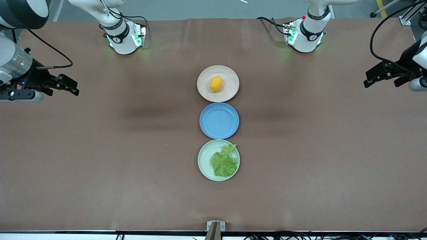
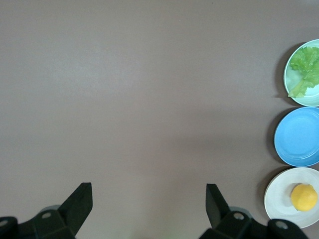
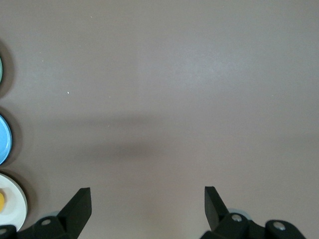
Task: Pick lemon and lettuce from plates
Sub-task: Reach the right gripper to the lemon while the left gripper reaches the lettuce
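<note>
Front view: the lemon (image 1: 216, 84) sits on the beige plate (image 1: 230, 92), farther from the camera than the blue plate (image 1: 219, 120), and the lettuce (image 1: 224, 161) lies on the mint plate (image 1: 206, 163), nearer than it — both arms wait over the table's ends. Left wrist view: the left gripper (image 2: 148, 208) hangs spread wide over bare table (image 2: 149, 99). Right wrist view: the right gripper (image 3: 147, 209) is likewise spread — over bare table.

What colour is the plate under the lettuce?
Pale mint green plate, under the lettuce; it shows best in the front view.
</note>
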